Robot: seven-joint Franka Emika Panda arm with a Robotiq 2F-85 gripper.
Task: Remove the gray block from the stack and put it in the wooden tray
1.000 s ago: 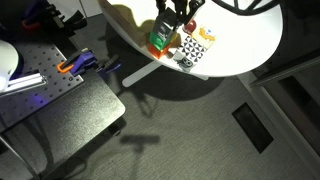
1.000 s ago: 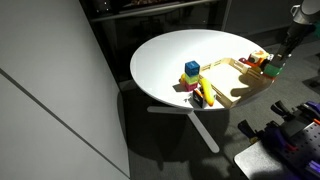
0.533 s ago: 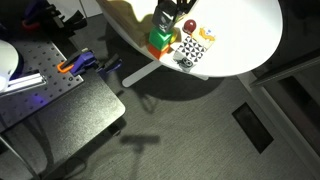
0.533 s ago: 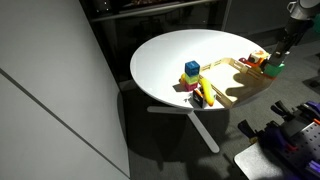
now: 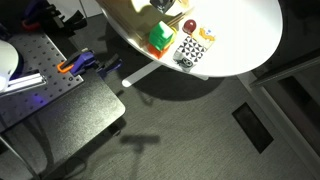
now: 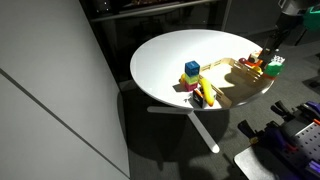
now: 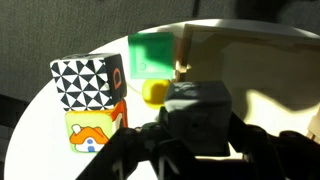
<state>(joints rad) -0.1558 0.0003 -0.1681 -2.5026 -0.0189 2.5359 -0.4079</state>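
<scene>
Gray block, a small pale cube that looks darker in shadow, is pinched between the two black fingers of the Robotiq gripper in the wrist view. The jaws press on its left and right faces. It is off the stack and held in the air, touching only the fingers. Whether it hangs over the tray's inside or over the table cannot be told.

Past the held cube in the wrist view is the bright green cube, seen from above with its top face bare. A small yellow piece lies between the two. Just right of the green cube runs the raised rim of the light tan wooden tray. To the left, a black-and-white patterned block stands beside an orange picture block.

In an exterior view the gripper is mostly cut off by the top edge, above the stack, which is the green cube over a thin orange piece on the round white table. The patterned block stands just beside the stack, with a red ball near it.

In an exterior view the gripper hangs near the green cube, at one end of the tray. A blue block stands near the tray's opposite end.
</scene>
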